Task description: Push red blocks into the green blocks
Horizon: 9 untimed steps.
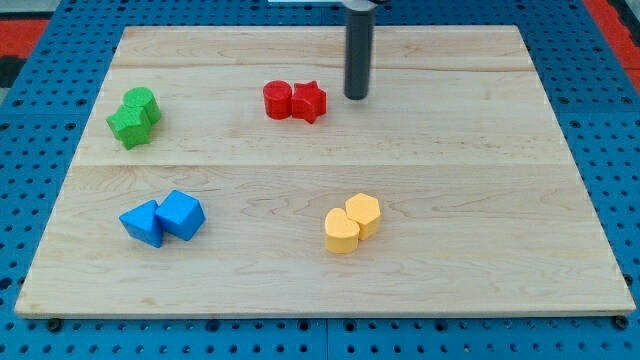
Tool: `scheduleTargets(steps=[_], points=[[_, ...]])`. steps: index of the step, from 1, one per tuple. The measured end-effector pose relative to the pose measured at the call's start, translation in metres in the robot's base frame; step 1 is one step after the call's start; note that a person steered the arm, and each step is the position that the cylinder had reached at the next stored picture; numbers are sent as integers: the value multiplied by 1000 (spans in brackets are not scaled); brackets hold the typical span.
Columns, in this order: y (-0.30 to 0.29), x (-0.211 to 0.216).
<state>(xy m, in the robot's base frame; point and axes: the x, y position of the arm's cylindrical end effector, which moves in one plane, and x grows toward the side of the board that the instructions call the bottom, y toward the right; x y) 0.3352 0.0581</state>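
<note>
Tip (356, 96) stands just right of red blocks (295, 101); bare board reaches green blocks (135, 116); no hand.

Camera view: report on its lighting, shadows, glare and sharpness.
Camera view: even, soft light, no hard glare on the wooden board; only faint, short shadows under the red blocks, green blocks, blue blocks and yellow blocks; block edges slightly soft; my tip, just right of the red blocks, is slightly blurred by motion, while the rod's top is cropped at the view's top.
</note>
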Motion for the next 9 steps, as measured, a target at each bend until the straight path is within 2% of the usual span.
scheduleTargets(steps=[3, 8, 9], points=[[-70, 12], [-201, -1], [-205, 3]])
